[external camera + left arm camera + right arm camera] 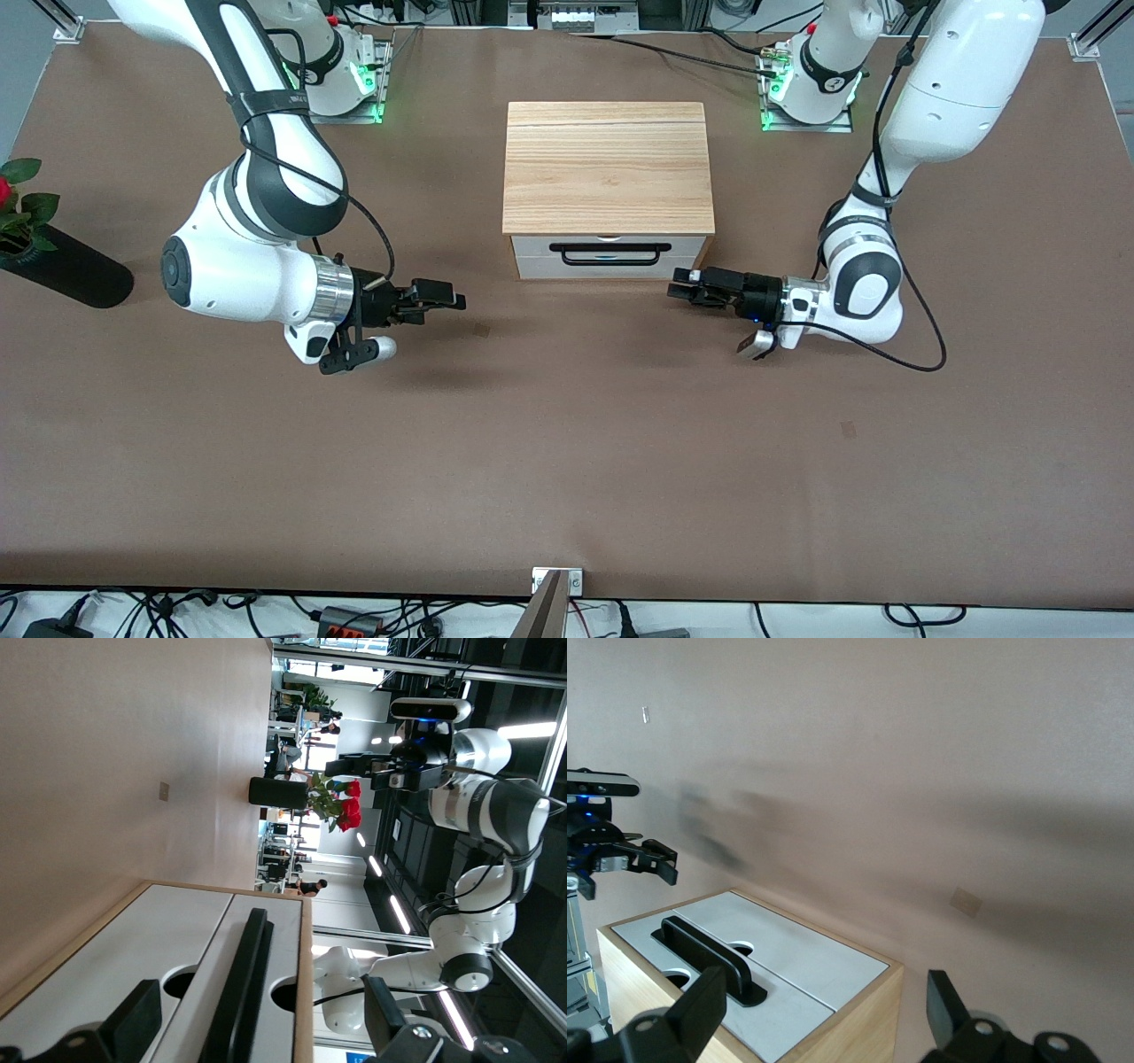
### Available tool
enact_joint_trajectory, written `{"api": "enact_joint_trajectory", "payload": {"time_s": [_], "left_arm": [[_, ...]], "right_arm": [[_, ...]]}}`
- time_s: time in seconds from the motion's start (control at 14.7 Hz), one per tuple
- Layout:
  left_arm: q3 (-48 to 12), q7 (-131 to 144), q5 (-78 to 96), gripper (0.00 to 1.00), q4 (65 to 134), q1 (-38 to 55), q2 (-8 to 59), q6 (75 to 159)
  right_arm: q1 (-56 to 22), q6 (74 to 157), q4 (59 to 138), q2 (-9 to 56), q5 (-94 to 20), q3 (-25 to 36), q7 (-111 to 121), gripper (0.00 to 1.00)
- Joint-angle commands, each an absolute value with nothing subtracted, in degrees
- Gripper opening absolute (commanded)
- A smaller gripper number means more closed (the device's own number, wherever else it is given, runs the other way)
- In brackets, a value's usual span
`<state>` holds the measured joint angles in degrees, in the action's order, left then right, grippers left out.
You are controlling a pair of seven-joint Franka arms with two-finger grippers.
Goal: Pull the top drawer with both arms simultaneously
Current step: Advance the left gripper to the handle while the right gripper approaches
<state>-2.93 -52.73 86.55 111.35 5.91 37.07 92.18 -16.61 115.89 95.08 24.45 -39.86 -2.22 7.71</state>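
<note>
The top drawer is the white upper panel of the cabinet front. It is closed, and its long black bar handle is untouched. My left gripper is open and empty. It hovers well above the table just off the cabinet's front corner at the left arm's end, pointing toward the handle. My right gripper is open and empty over the table off the other front corner, farther from the cabinet. The left wrist view shows the drawer and handle close up. The right wrist view shows them farther off.
The cabinet's light-wood top covers the drawers. A lower white panel sits under the top drawer. A black vase with a red flower stands at the right arm's end of the table. A small mount stands at the near edge.
</note>
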Motion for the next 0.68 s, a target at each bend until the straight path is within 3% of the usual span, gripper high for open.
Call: {"api": "enact_joint_trajectory", "payload": {"time_s": [0.0,0.2,0.41,0.61], "left_arm": [[-3.16,-55.54,88.68,0.92,113.37,6.15,36.39,92.81],[-4.66,-60.46,90.17,0.8,115.57,6.06,36.56,92.9],[-5.71,-61.34,90.79,0.75,116.8,6.06,36.56,92.9],[-5.8,-62.66,90.79,0.57,117.33,6.06,36.56,92.81]], "right_arm": [[-23.03,119.09,90.18,34.1,-43.59,-1.67,7.21,1.0],[-23.12,119.09,90.35,34.28,-44.12,-1.76,7.38,1.0],[-22.94,119.35,90.18,35.5,-45.08,-2.11,7.65,1.0],[-22.94,119.27,90.18,36.12,-49.38,-2.2,9.4,1.0]]}}
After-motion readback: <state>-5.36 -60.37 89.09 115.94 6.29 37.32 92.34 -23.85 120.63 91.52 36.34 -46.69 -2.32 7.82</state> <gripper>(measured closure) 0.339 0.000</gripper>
